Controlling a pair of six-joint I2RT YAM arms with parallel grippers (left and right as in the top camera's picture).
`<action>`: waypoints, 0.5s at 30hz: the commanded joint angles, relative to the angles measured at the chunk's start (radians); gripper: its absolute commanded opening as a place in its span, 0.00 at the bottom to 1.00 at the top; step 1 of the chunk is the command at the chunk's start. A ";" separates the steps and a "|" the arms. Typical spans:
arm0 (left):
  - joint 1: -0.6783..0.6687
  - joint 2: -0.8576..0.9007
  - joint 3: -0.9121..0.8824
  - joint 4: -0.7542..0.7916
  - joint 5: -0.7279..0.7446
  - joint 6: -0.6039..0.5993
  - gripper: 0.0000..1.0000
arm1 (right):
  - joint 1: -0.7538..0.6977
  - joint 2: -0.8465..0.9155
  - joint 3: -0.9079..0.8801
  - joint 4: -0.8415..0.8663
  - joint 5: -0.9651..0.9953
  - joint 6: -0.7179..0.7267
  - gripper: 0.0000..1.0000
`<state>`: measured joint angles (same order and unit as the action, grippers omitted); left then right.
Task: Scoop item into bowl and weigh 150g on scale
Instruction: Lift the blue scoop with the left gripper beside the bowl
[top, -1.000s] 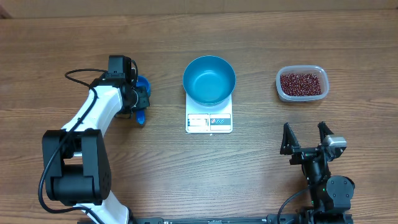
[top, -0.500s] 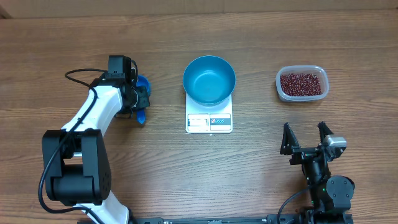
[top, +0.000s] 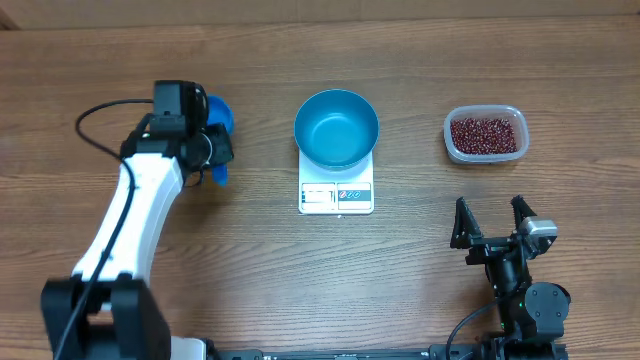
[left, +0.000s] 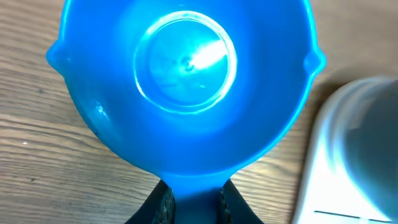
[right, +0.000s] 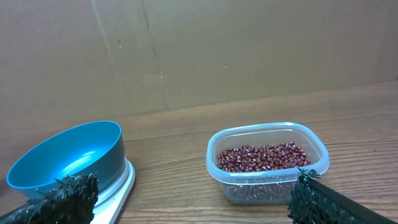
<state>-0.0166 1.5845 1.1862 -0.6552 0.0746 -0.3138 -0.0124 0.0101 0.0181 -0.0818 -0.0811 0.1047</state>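
A wooden tabletop (top: 300, 270) seen from above, early in a scoop-and-weigh task. The large blue bowl (top: 336, 128) already sits on the small white scale (top: 336, 190) at centre, and it looks empty. The dark red-brown beans (top: 486, 134) all lie in a clear plastic tub (top: 485, 157) to the right, well apart from the bowl, so every scoop and the weighing remain to be done. At left, the left hand (top: 217, 152) is clamped on the handle of a small blue scoop (left: 186, 81). The scoop is lifted clear of the wood. The left wrist view alone shows the scoop's inside is empty. The right hand (top: 491, 222) waits near the front edge, fingers wide apart, holding nothing. Its wrist view alone shows the tub about half full.
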 joint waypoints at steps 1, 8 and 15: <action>-0.003 -0.089 0.023 0.000 0.047 -0.072 0.06 | 0.002 -0.008 -0.011 0.005 0.002 0.002 1.00; -0.003 -0.212 0.024 -0.002 0.150 -0.173 0.04 | 0.002 -0.008 -0.011 0.005 0.002 0.002 1.00; -0.003 -0.240 0.187 -0.210 0.151 -0.187 0.04 | 0.002 -0.008 -0.011 0.005 0.002 0.002 1.00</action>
<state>-0.0166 1.3674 1.2495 -0.7883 0.2035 -0.4770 -0.0124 0.0101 0.0181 -0.0814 -0.0807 0.1047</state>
